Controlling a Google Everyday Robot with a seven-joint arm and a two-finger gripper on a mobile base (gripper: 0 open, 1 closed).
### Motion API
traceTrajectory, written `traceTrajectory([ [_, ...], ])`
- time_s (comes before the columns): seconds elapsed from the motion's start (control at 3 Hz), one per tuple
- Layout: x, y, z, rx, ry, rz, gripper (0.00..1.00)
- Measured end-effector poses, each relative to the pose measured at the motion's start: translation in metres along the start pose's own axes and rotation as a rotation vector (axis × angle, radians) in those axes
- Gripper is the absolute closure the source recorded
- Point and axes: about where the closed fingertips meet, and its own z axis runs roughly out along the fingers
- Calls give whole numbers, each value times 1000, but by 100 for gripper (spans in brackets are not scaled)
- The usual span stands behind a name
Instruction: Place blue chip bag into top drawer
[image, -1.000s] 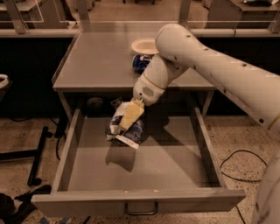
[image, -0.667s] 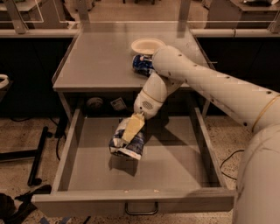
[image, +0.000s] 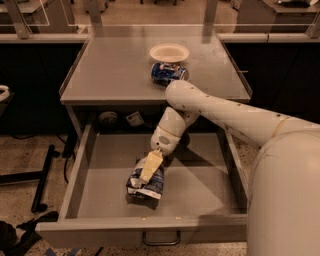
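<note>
The blue chip bag (image: 146, 186) is down inside the open top drawer (image: 200, 186), left of its middle, with its lower end on the drawer's flat bottom. My gripper (image: 149, 170) reaches down from the white arm and is opening at the bag's upper edge; one cream finger (image: 151, 164) lies across the front of the bag. The drawer is pulled far out, with its small metal handle (image: 161, 241) at the front.
A grey tabletop (image: 115, 70) sits above the drawer, with a white bowl (image: 169, 52) and a blue can (image: 169, 73) lying on its side behind my arm. A round object (image: 107, 119) and a small packet (image: 134, 118) lie at the drawer's back left.
My gripper has moved down and toward the drawer's front with the bag. The bag went from hanging above the drawer to resting on its bottom.
</note>
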Motion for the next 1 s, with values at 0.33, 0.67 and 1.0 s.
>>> traceTrajectory([
  [0.33,8,-5,7,9,19,30,59],
  [0.67,13,-6,1,74,42,58,36],
  [1.0,13,-2,-10,169,51,77,13],
])
